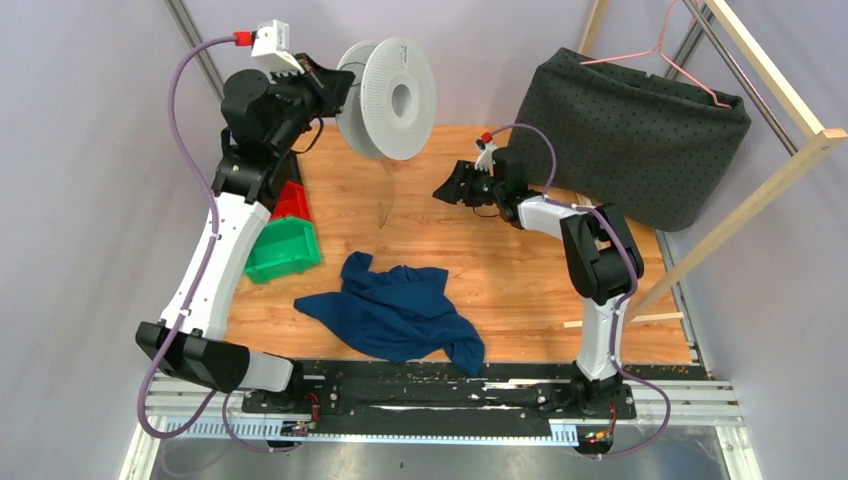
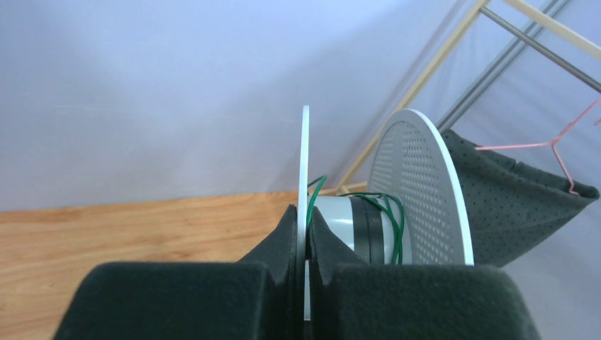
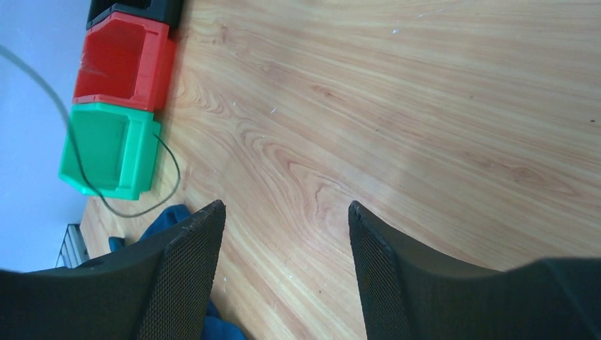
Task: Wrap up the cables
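- While our left end effector clenches the spool by its flange aloft, the hub sits free for winding.
- The cable has some turns on the hub, its tail by the green bin.
- Our right end effector hangs released.

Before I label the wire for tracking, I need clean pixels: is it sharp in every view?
Left wrist: the wire on the spool is crisp, the near fingers soft. Right wrist: a thin, sharp line by the green bin. Top external: too thin to trace.
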